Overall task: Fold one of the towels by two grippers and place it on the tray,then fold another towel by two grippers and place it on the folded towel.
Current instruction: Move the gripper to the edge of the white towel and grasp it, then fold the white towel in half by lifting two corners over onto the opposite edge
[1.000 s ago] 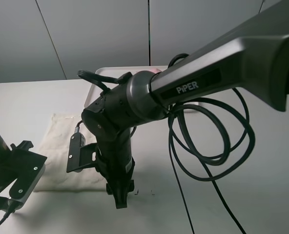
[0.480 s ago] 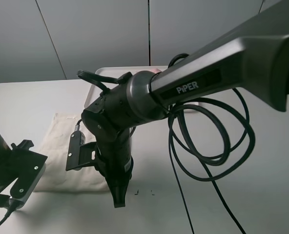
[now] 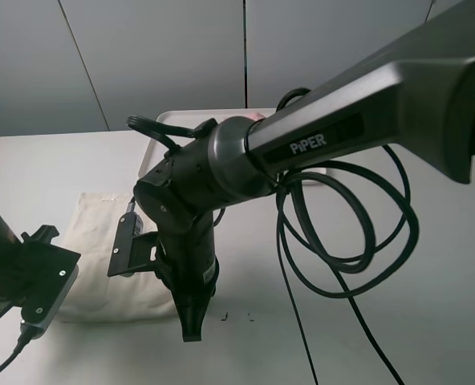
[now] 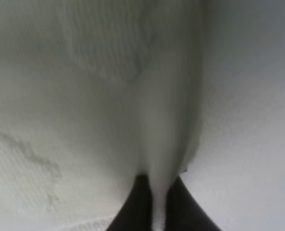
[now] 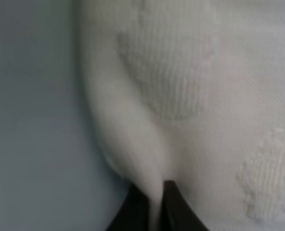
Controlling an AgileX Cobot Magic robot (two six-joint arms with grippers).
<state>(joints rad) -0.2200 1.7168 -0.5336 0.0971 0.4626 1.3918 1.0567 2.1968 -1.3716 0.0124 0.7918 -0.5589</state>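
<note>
exterior high view: a cream towel [image 3: 101, 241] is laid flat on the white table [image 3: 53, 164], near the front left, largely hidden by the right arm [image 3: 189, 200] reaching across the middle. the right gripper [image 3: 191, 330] is seen at the towel's near right corner, the left gripper [image 3: 13, 321] at its near left corner, mostly cut off by the frame edge. the tray [image 3: 173, 120] is seen behind the arm, well apart from the towel; something pinkish is glimpsed on it, too hidden to be identified.

left wrist view: the left gripper [image 4: 156, 202] is clamped on a pinched ridge of towel [image 4: 84, 96], fabric drawn up between the dark fingers [image 4: 135, 202]. right wrist view: the right gripper [image 5: 154, 204] is likewise closed on a raised towel edge [image 5: 181, 86] between its fingers [image 5: 137, 204].

step is judged as start of the fold, both near corners gripped. risks: only a thin fold is held at each tip, so a corner could be lost if the lift is quick; uneven travel of the two arms would leave the fold skewed; the towel could be dragged instead of folded if it is kept too low.
</note>
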